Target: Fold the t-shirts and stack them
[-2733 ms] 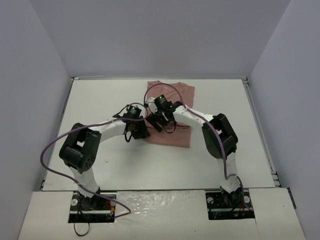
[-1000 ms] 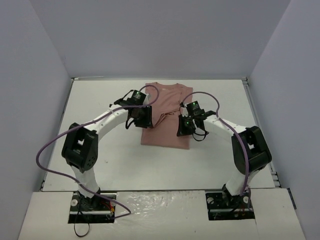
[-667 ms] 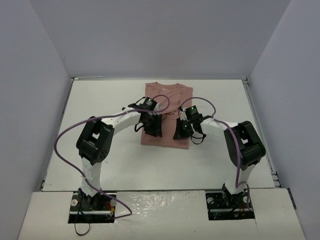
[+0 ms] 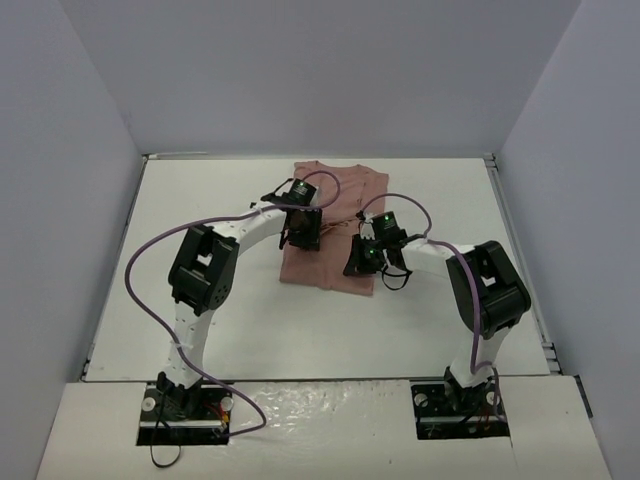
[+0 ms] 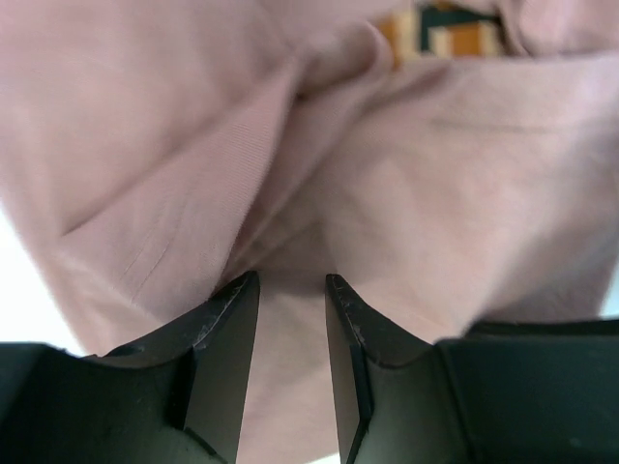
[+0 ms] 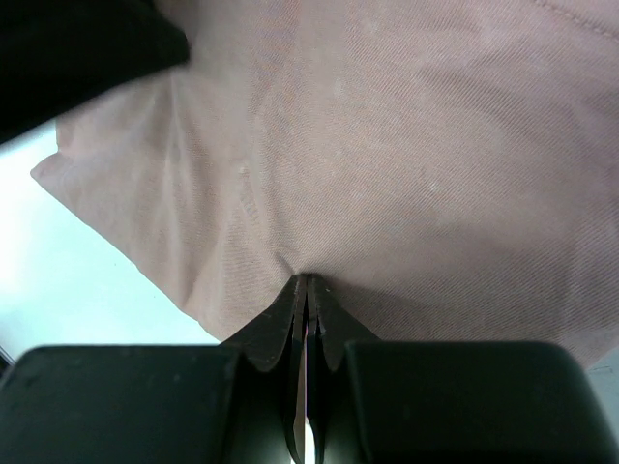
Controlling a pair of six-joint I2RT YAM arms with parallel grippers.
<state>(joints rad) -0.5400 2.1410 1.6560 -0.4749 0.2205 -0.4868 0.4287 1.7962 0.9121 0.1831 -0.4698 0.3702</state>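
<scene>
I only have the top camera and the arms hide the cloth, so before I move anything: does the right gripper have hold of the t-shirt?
Observer: Yes. In its wrist view the right gripper is shut, and the t-shirt puckers into its tips.
Operator: And the left one?
Observer: The left gripper stands a narrow gap apart at the tips, with pink cloth showing in the gap. It is not gripping.
Operator: Is any of the print showing?
Observer: A strip of orange and dark print peeks out between folds just beyond the left gripper.
</scene>
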